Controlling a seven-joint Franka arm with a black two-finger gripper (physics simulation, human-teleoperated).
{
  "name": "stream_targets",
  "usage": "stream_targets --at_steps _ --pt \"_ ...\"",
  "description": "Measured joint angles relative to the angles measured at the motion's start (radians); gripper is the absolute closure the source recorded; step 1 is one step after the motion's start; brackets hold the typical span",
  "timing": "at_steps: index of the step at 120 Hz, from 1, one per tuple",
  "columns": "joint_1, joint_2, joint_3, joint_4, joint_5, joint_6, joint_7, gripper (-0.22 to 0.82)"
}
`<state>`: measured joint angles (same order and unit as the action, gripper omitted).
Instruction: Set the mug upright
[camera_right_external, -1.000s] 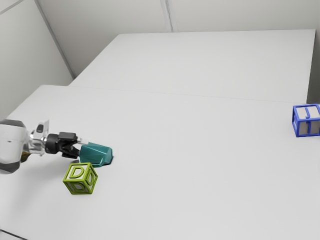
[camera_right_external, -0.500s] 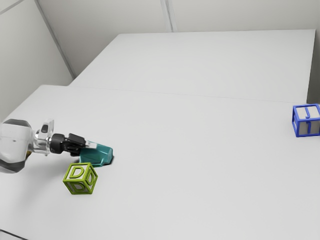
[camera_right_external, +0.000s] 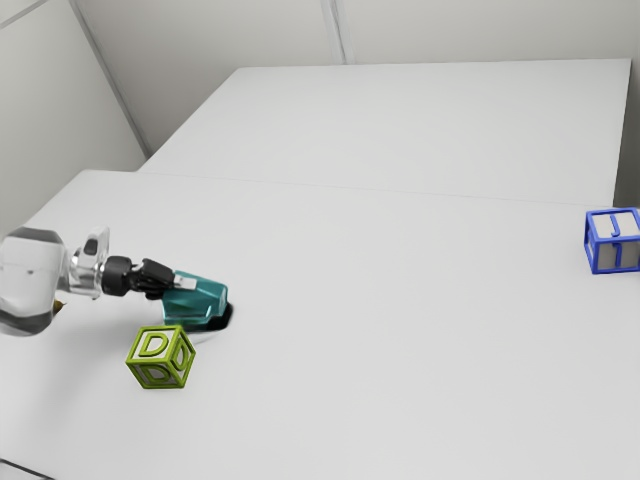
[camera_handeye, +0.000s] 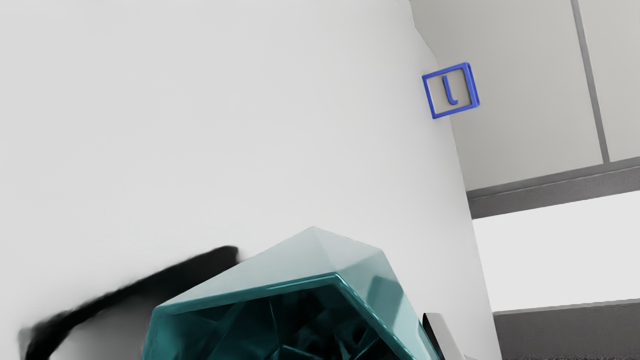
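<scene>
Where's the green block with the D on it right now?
The green block sits on the table in the exterior view, toward that view's left, just nearer the camera than the teal mug.

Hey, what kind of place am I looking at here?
It looks like a bare, simulated robot test room: a robot arm over a plain white table, a green letter block and a blue one, and blank panelled walls.

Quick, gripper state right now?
Gripper: closed on the teal mug, holding it tipped over, not upright, with its shadow showing beneath it on the table.
</scene>
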<state>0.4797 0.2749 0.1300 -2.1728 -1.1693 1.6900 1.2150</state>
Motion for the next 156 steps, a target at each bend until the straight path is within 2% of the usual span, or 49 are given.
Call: stream_targets --at_steps 17,32,48,64,80,106,148,156 --pt "-0.011 -0.016 0.001 0.029 0.001 -0.01 0.0 0.75" --pt "-0.047 -0.072 0.007 0.037 0.015 -0.015 -0.007 0.75" --pt "-0.085 -0.148 0.009 0.041 0.075 -0.014 -0.036 0.75" --pt "-0.132 -0.182 0.002 0.114 0.197 -0.008 -0.093 0.75" --pt "-0.202 -0.207 -0.003 0.164 0.334 0.009 -0.175 0.75" --pt "-0.249 -0.247 -0.071 0.197 0.569 0.063 -0.339 0.75" --pt "-0.432 -0.288 -0.081 0.193 0.869 0.159 -0.639 0.75" --pt "-0.445 -0.304 -0.102 0.188 0.912 0.172 -0.694 0.75"
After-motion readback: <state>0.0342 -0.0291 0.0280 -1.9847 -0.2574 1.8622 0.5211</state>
